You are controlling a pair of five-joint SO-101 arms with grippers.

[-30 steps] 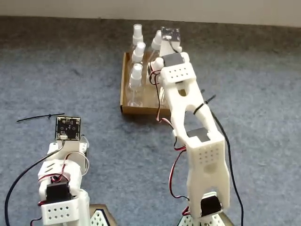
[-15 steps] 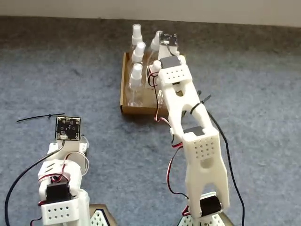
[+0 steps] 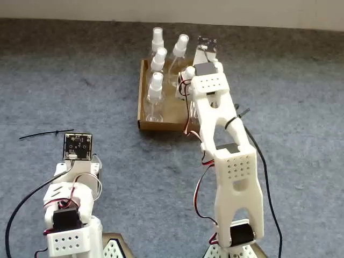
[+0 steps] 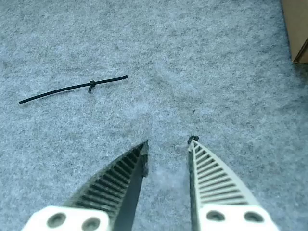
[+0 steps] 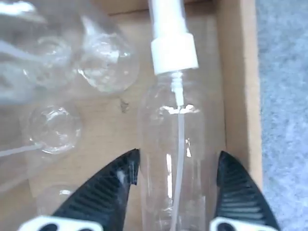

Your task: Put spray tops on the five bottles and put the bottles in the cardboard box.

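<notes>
Between the jaws of the right pincer (image 5: pixel 176 156) sits a clear bottle (image 5: pixel 175 115), its white spray top (image 5: pixel 173 43) already on and pointing away from the wrist. The jaws are still closing on the bottle's two sides, so I take it to be merely straddled rather than clamped. Just outside one jaw runs a wall of the cardboard box (image 5: pixel 236 72), and the bottle is inside the box, close to that wall. On the pincer's other side, four more bottles (image 3: pixel 158 59) stand in the box with their tops on.

To my eye this is the last step: the fifth bottle is already in the box, and the pincer is closing on it. The next move calls for bringing the jaws together on the bottle. The jaws would later part and the pincer would lift straight away, without brushing the wall or the neighbours.

The left pincer (image 4: pixel 168 142) waits over the bare table (image 3: pixel 80 80), jaws apart and empty. A black cable tie (image 4: pixel 72 88) lies ahead of it and off to one side.

From above, the right arm's wrist covers its pincer and the bottle between its jaws. I cannot tell whether the bottle's base touches the floor, or whether it is upright or tilted. The neighbouring bottles beside the jaw are blurred, round shapes. How firmly the spray top is seated is also beyond me.
</notes>
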